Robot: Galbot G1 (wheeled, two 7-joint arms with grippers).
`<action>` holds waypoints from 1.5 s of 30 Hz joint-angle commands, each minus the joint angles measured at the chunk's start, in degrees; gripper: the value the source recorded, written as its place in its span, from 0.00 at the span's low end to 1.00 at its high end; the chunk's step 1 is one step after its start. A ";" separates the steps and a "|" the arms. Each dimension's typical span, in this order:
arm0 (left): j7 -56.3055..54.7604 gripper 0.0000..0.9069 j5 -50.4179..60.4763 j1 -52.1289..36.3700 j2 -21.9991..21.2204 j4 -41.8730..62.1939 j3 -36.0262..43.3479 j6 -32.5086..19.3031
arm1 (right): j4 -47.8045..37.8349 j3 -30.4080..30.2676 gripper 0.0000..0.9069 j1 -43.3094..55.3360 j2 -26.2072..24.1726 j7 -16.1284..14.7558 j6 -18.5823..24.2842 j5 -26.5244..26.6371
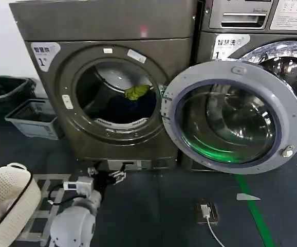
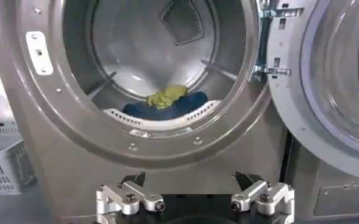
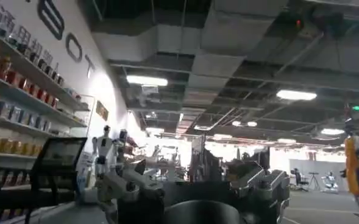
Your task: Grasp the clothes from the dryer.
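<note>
So, the dryer (image 1: 107,92) is standing square in front of the robot, bronze-grey, filling most of what the head is looking at, and its door (image 1: 233,116) is hanging swung right out to the robot's right. That is leaving the porthole clear for a reach, though it is also covering much of the neighbouring machine (image 1: 261,31).

Inside the drum, the clothes (image 1: 133,103) are lying low on the drum floor, just behind the front lip: a dark navy heap with the yellow-green piece (image 1: 137,91) sitting on top. From the left wrist the same heap (image 2: 167,102) is showing dead ahead through the opening, which I take to be why that arm is lined up this way.

Off to the robot's left, a grey basket (image 1: 35,118) and a white hamper (image 1: 7,198) are waiting on the floor, probably for whatever is coming out.

Down low, the left gripper (image 1: 107,175) is hovering in front of the dryer's base, well short of the porthole, and its fingers (image 2: 130,196) are spread wide with nothing between them. Ready to go in, I'd say.

The right gripper (image 3: 194,192) is pointing up at the ceiling, idle, jaws parted and holding nothing.
</note>
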 commanded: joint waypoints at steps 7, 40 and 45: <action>0.69 1.00 0.53 -0.17 0.45 0.44 -1.44 2.81 | 0.77 -0.42 1.00 0.02 0.29 0.42 0.31 0.37; -2.39 1.00 -2.62 -0.02 0.13 0.33 0.05 2.81 | 1.24 -0.27 1.00 -0.57 0.90 0.78 -0.28 1.12; -2.51 1.00 -2.88 0.24 -0.07 0.24 0.04 2.81 | 1.12 -0.40 1.00 -0.62 1.07 0.74 -0.27 1.58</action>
